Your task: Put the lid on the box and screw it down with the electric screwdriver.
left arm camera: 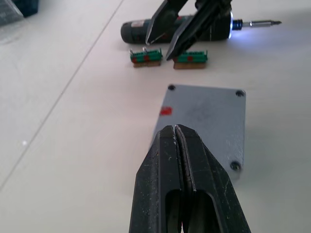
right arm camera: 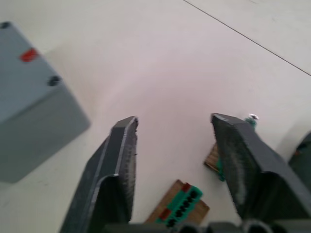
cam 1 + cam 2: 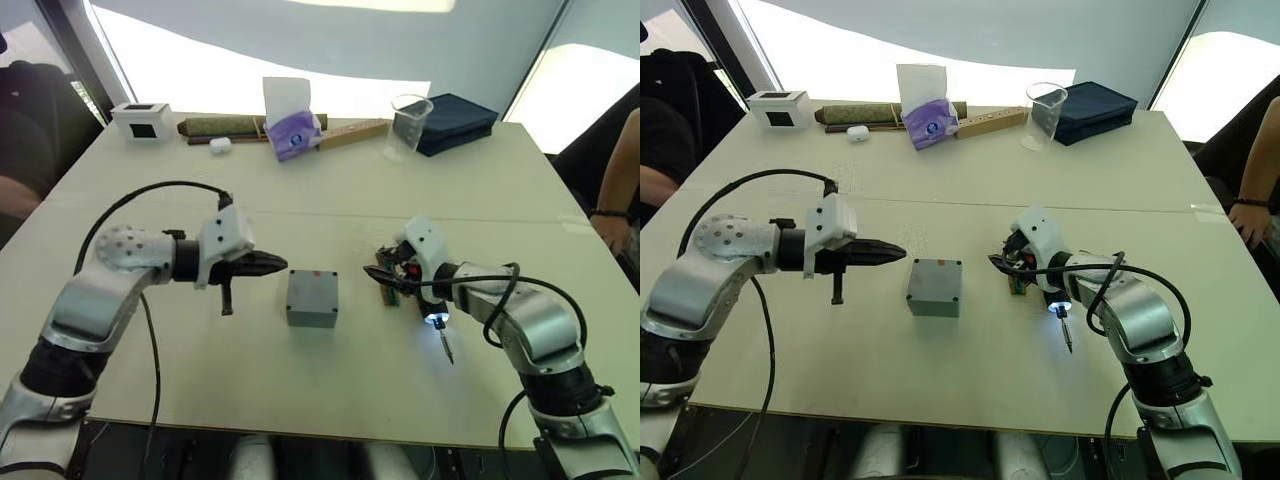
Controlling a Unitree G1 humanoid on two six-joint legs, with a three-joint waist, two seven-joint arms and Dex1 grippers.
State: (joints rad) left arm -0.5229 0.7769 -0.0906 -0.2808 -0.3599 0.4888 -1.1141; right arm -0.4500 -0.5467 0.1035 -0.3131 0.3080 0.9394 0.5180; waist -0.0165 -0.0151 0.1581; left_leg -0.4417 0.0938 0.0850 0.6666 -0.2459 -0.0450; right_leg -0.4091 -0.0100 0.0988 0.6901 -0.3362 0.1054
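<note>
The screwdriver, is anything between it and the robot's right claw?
Nothing visible blocks it. The electric screwdriver lies on the table right beside the open right gripper. Two small green circuit boards sit next to it, not in the way.

No text, brand or number is showing clearly enough to read. The lid (image 1: pixel 204 121) is carrying only a small plain red mark (image 1: pixel 165 111), and the purple packet (image 3: pixel 292 133) is bearing print too small to make out.
</note>
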